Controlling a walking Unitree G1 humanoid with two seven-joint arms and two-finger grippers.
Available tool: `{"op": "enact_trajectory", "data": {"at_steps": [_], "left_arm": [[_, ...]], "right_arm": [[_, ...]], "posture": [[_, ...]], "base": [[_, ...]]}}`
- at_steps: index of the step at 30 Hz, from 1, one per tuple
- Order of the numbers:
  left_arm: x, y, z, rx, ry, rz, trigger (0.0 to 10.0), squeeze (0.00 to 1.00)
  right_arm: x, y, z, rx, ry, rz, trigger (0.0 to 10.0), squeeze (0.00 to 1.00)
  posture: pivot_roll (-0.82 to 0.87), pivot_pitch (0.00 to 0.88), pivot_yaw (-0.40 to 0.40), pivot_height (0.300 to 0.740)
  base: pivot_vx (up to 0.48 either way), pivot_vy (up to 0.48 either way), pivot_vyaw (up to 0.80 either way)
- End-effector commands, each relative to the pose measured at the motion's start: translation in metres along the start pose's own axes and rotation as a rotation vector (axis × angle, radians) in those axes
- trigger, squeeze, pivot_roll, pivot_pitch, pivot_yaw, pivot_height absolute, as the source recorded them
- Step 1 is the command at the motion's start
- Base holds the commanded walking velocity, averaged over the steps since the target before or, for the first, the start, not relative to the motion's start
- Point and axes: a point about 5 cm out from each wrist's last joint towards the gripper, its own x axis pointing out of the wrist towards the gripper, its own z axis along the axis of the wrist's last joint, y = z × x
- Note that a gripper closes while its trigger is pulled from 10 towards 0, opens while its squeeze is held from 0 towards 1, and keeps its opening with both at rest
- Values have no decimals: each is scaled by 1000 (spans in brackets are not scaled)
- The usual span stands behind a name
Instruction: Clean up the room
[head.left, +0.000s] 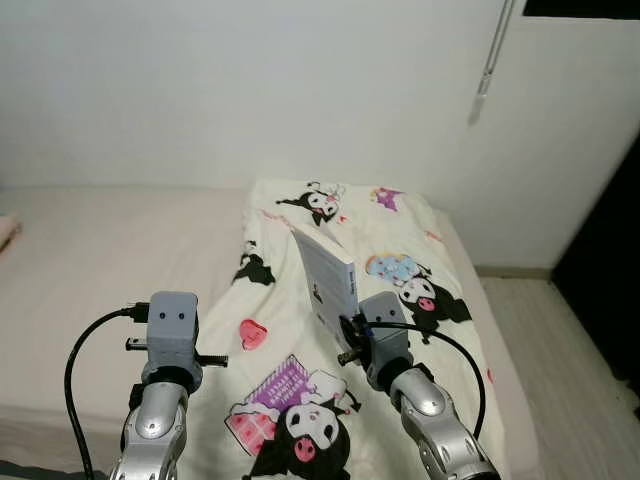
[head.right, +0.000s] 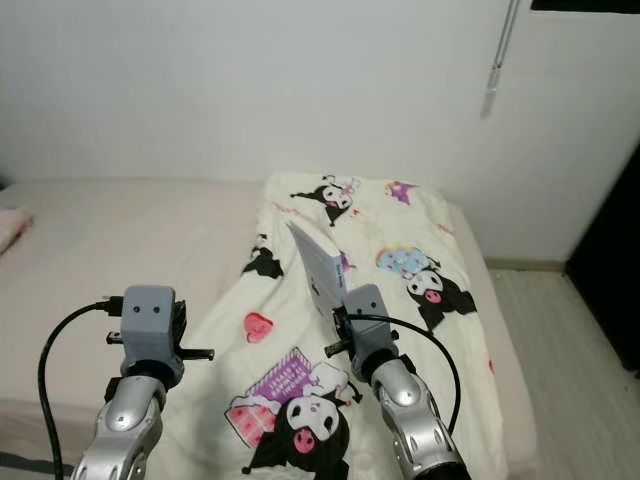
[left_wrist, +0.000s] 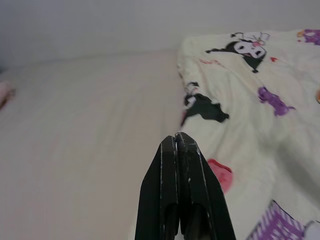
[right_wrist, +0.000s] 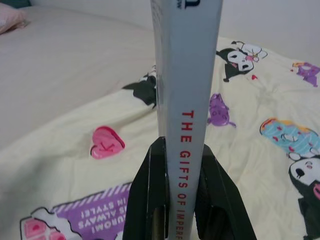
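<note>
A grey-white book (head.left: 328, 275) with red spine lettering (right_wrist: 187, 150) is held up above the bed, tilted away from me. My right gripper (right_wrist: 181, 165) is shut on the book, one black finger on each cover. My left gripper (left_wrist: 177, 150) hovers over the bed's left half with its two fingers pressed together and nothing between them. Its grey wrist block (head.left: 172, 325) stands at the lower left.
A cream blanket (head.left: 300, 340) printed with cartoon characters and a pink heart covers the bed's right half. Bare beige mattress (head.left: 100, 260) lies to the left. A white wall runs behind. Pale floor (head.left: 560, 340) and a dark opening (head.left: 610, 270) sit at right.
</note>
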Motion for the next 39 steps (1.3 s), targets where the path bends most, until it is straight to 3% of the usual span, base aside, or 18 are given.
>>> {"op": "enact_trajectory", "data": {"at_steps": [1,5,17,24,28,31,35,39], "left_arm": [[2,6,4,17,-7,9,10000,0],[3,6,-2,16,5,8,10000,0],[0,0,-10,4,35,-2,10000,0],[-5,1,-25,-21,90,3,10000,0],[-11,5,-51,-34,205,41,10000,0],[-13,6,-58,-29,240,48,10000,0],[-15,4,-59,-13,248,35,10000,0],[-19,4,-60,-26,250,28,10000,0]], "right_arm": [[0,1,2,8,-30,-1,10000,0],[1,2,3,10,-36,0,10000,0],[6,2,6,14,-46,9,10000,0],[12,3,-5,31,38,-10,10000,0],[13,-1,-26,156,149,-25,10000,0],[13,-1,-32,173,179,-24,10000,0],[13,-2,-39,95,235,-21,10000,0],[13,-3,-41,92,246,-20,10000,0]], "posture": [[-24,0,-9,721],[-44,0,-9,740],[-60,0,4,740],[-52,0,4,740],[-41,0,-4,740],[-41,0,-4,740],[-42,0,-2,740],[-42,0,0,740]], "base": [[0,0,0],[0,0,0],[0,0,0],[0,0,0],[0,0,0],[0,0,0],[0,0,0],[0,0,0]]}}
